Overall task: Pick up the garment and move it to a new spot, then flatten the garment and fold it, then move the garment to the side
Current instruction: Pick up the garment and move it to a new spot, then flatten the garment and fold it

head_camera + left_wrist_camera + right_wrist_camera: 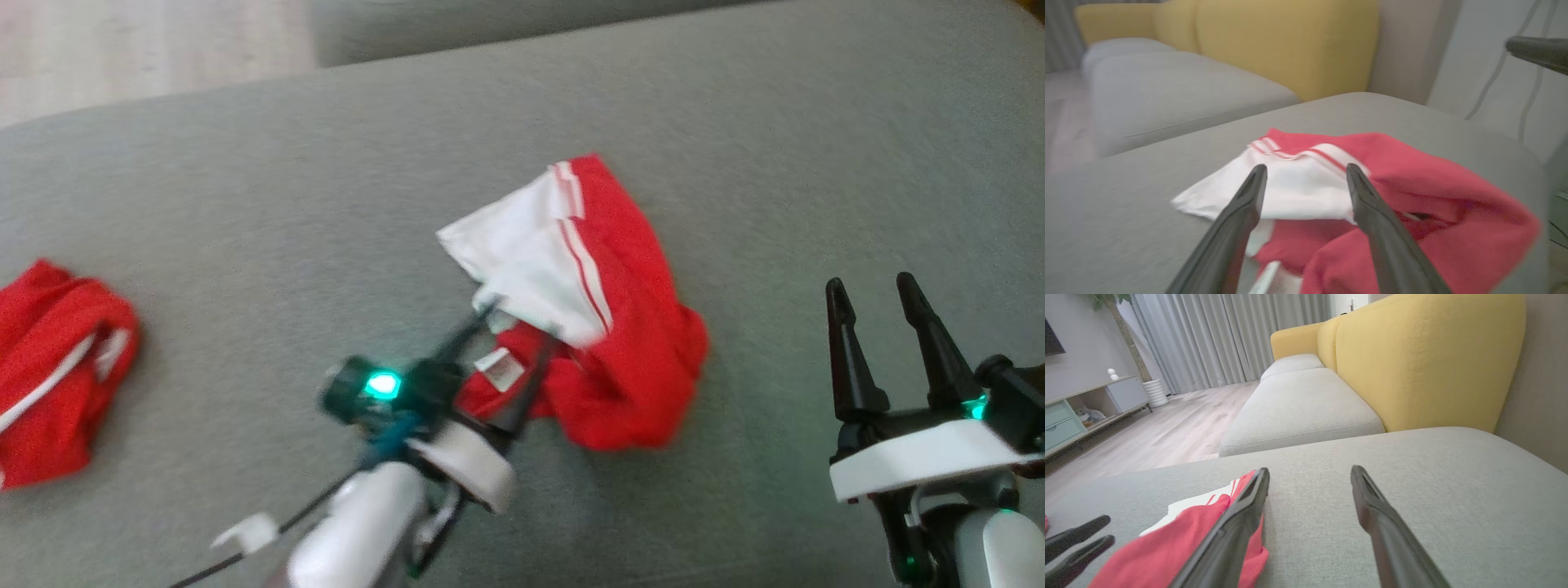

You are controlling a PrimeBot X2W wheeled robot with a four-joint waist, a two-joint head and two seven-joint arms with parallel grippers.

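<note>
The garment (629,327), red with a white panel and thin red-and-white stripes, lies crumpled in the middle of the grey sofa cushion (735,163). My left gripper (522,321) is at its near-left edge, open, with the fingers straddling the white panel and a small white label; nothing is pinched. In the left wrist view the garment (1453,212) spreads beyond the open left gripper (1306,167). My right gripper (869,283) stands open to the right, apart from the cloth. In the right wrist view the right gripper (1310,469) has bare cushion between its fingers, with the garment (1167,543) to the left.
A second red garment (57,367) with a white stripe lies bunched at the cushion's left edge. A yellow sofa back (1433,363) and another grey seat (1298,408) lie beyond. Wooden floor (1167,433) runs past the far edge.
</note>
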